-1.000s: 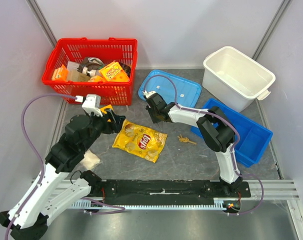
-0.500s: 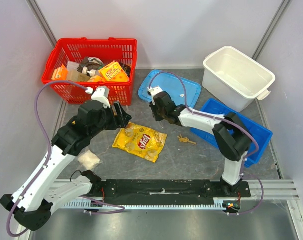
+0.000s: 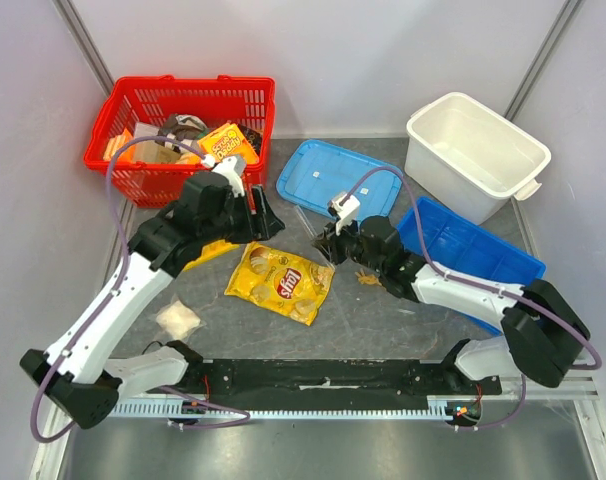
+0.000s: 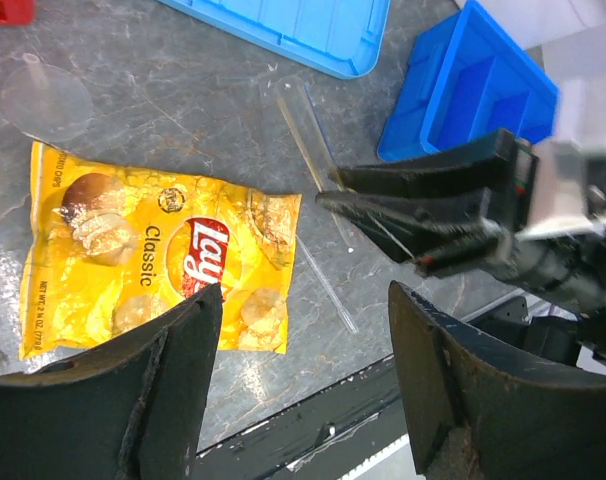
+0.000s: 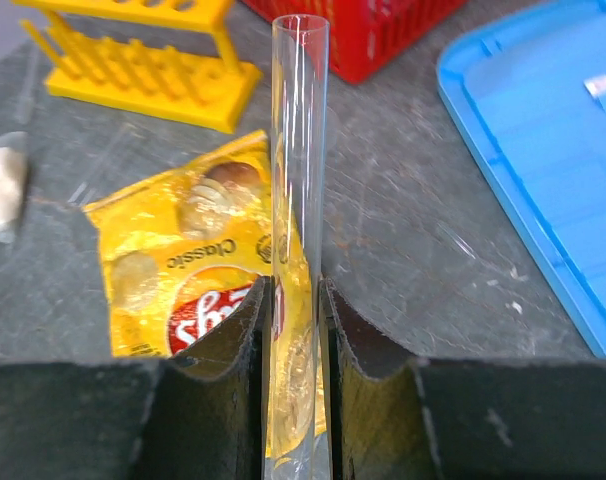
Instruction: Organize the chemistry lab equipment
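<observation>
My right gripper (image 5: 295, 300) is shut on a clear glass test tube (image 5: 299, 150), which stands up between the fingers above a yellow Lay's chip bag (image 5: 183, 260). In the top view the right gripper (image 3: 326, 238) hovers just right of the bag (image 3: 280, 282). A yellow test tube rack (image 5: 143, 70) stands beyond the bag; from above it is mostly hidden under my left arm (image 3: 209, 252). My left gripper (image 4: 303, 300) is open and empty, above the bag's edge (image 4: 163, 260) and facing the right gripper (image 4: 403, 215). A second thin glass tube (image 4: 328, 288) lies on the table.
At the back left is a red basket (image 3: 183, 130) of mixed items. A blue lid (image 3: 338, 175), a blue bin (image 3: 473, 255) and a white tub (image 3: 473, 150) stand on the right. A clear round dish (image 4: 48, 92), a white wad (image 3: 178, 320) and a small yellow knot (image 3: 368, 279) lie loose.
My left arm has swung right, bringing its open gripper over the chip bag's far edge. My right arm has raised its gripper, still holding the tube.
</observation>
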